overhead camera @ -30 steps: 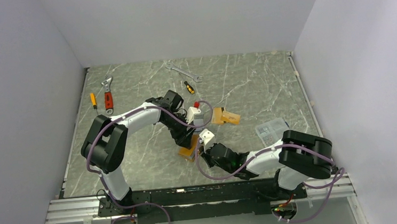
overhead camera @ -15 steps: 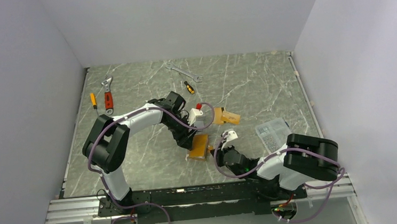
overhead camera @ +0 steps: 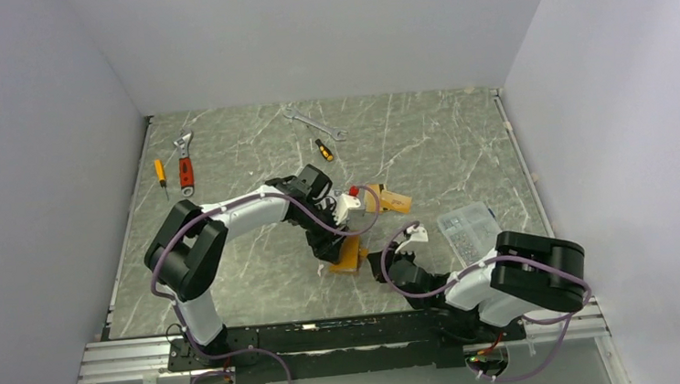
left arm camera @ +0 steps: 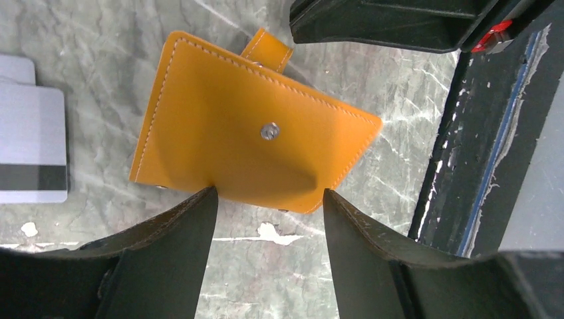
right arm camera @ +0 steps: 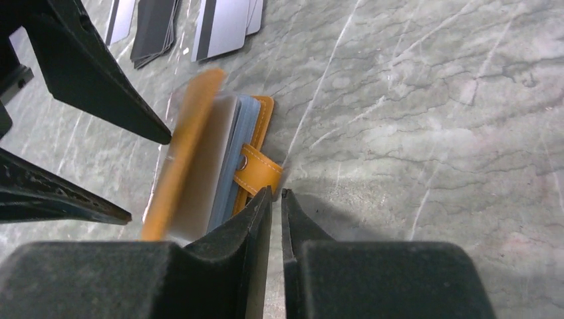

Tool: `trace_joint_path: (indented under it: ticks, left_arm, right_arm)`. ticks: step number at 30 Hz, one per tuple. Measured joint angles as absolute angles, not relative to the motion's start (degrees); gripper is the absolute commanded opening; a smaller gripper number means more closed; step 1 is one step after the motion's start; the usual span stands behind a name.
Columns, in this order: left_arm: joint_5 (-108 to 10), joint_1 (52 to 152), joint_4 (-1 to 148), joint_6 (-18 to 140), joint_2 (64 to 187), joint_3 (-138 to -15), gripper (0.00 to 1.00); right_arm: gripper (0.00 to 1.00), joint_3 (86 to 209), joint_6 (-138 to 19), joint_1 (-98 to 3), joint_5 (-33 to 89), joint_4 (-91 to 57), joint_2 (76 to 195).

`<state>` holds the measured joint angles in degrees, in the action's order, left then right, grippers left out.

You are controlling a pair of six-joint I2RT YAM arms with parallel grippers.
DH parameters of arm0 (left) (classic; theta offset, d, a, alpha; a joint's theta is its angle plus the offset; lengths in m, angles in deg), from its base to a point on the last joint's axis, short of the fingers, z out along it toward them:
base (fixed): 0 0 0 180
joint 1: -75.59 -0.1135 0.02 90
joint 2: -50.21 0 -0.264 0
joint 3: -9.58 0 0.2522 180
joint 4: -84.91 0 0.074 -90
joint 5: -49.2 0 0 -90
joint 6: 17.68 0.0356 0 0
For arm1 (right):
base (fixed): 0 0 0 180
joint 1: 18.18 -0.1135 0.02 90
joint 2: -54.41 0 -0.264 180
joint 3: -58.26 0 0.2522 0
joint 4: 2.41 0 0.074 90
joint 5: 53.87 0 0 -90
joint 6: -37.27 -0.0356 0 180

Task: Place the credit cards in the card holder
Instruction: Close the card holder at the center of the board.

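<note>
Left gripper (left arm camera: 269,193): jaws wide open, straddling card holder (left arm camera: 233,133) edge.
Right gripper (right arm camera: 276,196): jaws almost closed, empty, tips by snap tab (right arm camera: 256,176).

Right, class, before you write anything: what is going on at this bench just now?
Two robot arms are working on an orange card holder that lies on the marble table. The left end effector is open, poised at the holder's near edge. The right end effector is almost closed on nothing, right beside the snap tab. The cover looks partly lifted, showing clear pockets. Silver credit cards lie loose nearby; none is being loaded yet.
</note>
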<state>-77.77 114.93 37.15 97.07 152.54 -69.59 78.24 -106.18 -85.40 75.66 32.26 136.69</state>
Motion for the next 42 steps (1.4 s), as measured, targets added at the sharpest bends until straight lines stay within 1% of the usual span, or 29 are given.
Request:
trace_joint_path:
  ticks: [6, 9, 16, 20, 26, 33, 37, 42]
  left_arm:
    - [-73.2, 117.9, 40.8, 95.8, 152.3, -69.3, 0.63]
    - [-70.4, 118.4, 42.0, 95.4, 152.3, -69.3, 0.63]
    - [-66.5, 118.6, 42.8, 95.5, 152.5, -69.0, 0.62]
    - [-66.1, 118.6, 42.9, 95.5, 152.5, -68.6, 0.62]
    - [-65.7, 118.5, 42.6, 95.6, 152.5, -68.1, 0.62]
    - [-65.4, 118.1, 42.2, 96.2, 152.5, -68.1, 0.62]
    - [-65.4, 117.9, 42.0, 96.8, 152.5, -68.1, 0.61]
    - [-65.4, 117.9, 41.8, 97.3, 152.5, -68.2, 0.60]
  right_arm:
    - [0.19, 76.7, -111.1, -85.4, 77.5, 29.4, 132.2]
    - [0.24, 76.6, -111.9, -85.4, 77.8, 27.5, 130.9]
    - [0.43, 78.1, -107.5, -85.5, 77.0, 23.7, 130.6]
    - [0.49, 78.6, -102.5, -86.5, 76.2, 23.8, 130.6]
    - [0.50, 83.4, -94.4, -88.9, 76.9, 20.4, 133.5]
    - [0.48, 89.6, -91.9, -91.5, 82.5, 13.9, 139.2]
    - [0.47, 91.3, -91.3, -92.0, 85.6, 13.2, 141.6]
    - [0.46, 91.2, -91.2, -92.1, 88.8, 16.1, 143.3]
